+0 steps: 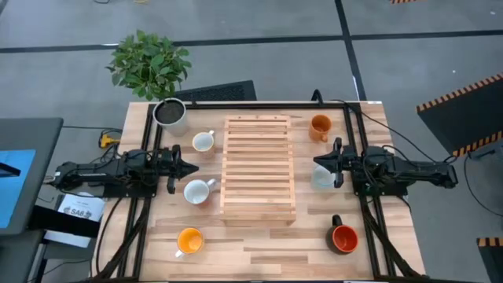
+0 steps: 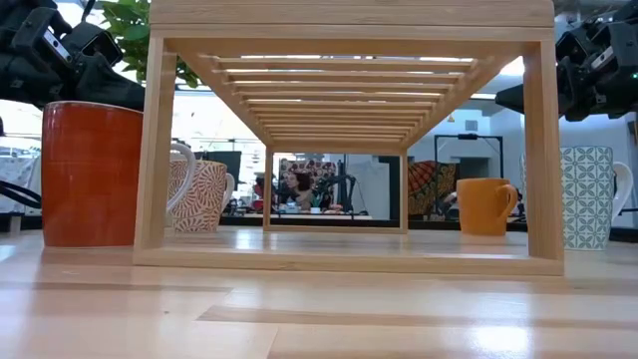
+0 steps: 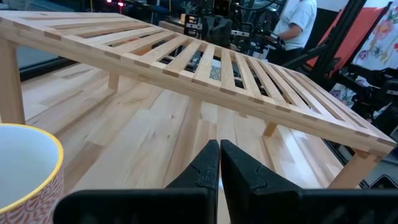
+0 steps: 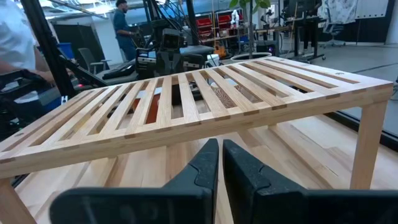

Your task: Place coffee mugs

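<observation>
- Wrist views show both sets of jaws clenched on nothing: left jaws (image 1: 191,167) at the rack's (image 1: 259,169) nine o'clock, right jaws (image 1: 317,162) at three
- No mugs (image 1: 202,141) sit on the rack; all stand around it on the desk (image 1: 259,251), so placing seems unstarted

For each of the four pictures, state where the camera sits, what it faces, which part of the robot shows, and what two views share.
High: above the table, looking straight down; both arms show, left gripper and right gripper flanking the slatted wooden rack.
Low: at tabletop height, looking level through the rack; arms enter from above.
Left wrist: on the left arm, facing the rack; own shut fingers show.
Right wrist: on the right arm, facing the rack; own fingers show.
Shared: the rack appears in all views.
</observation>
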